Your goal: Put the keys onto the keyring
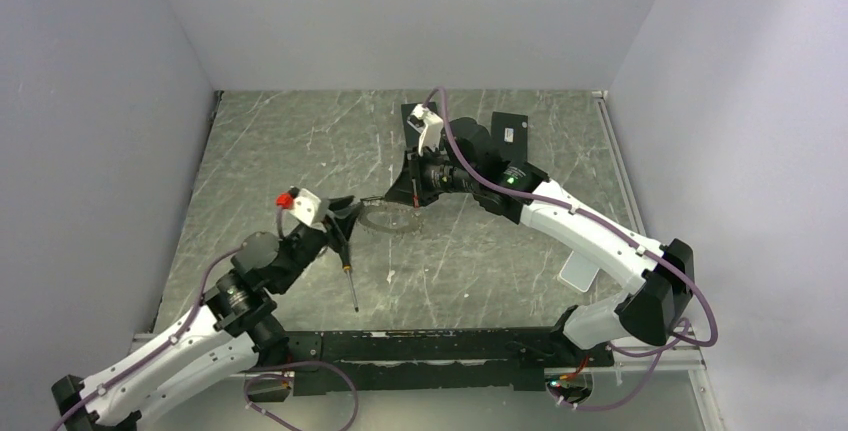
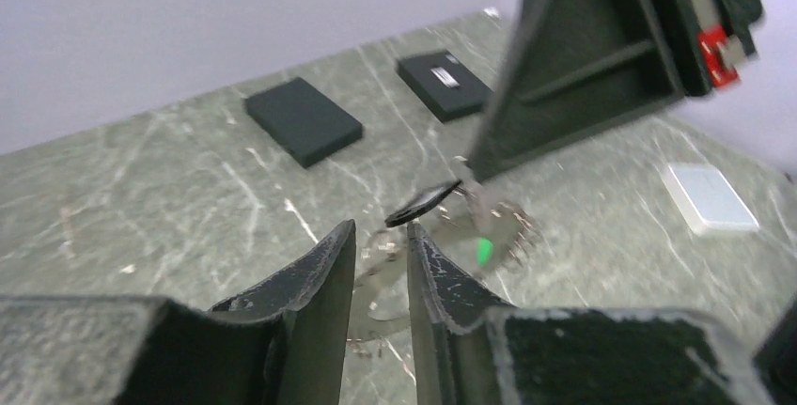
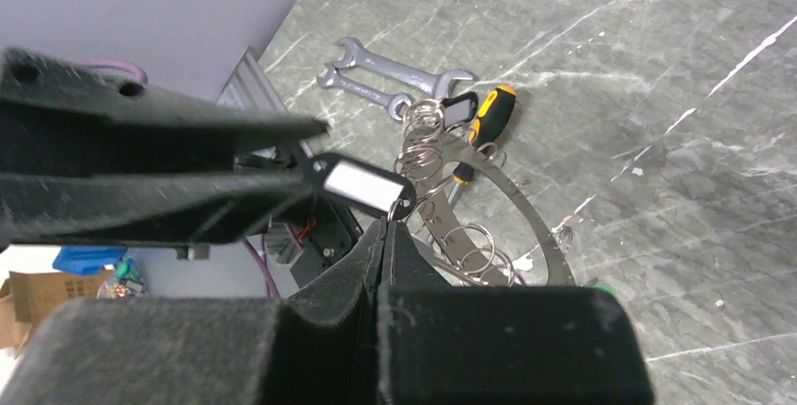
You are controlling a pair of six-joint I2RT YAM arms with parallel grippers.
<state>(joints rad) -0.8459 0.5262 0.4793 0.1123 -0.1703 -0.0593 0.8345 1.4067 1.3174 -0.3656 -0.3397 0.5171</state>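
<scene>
ring mid-worktop | left pincer at its 9 o'clock, slightly parted at key tag's end, grip unclear | right pincer at 1 o'clock, pinched closed, seemingly on key loop | handling: light, stiff, slick, hangers swing; likely best gripped on bare rim

The table is grey-green veined white, the keyring and wrenches silver, the screwdriver handle yellow and black

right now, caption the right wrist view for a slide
Right gripper shut by a white-labelled key tag and the keyring, wrenches and screwdriver beyond
</scene>
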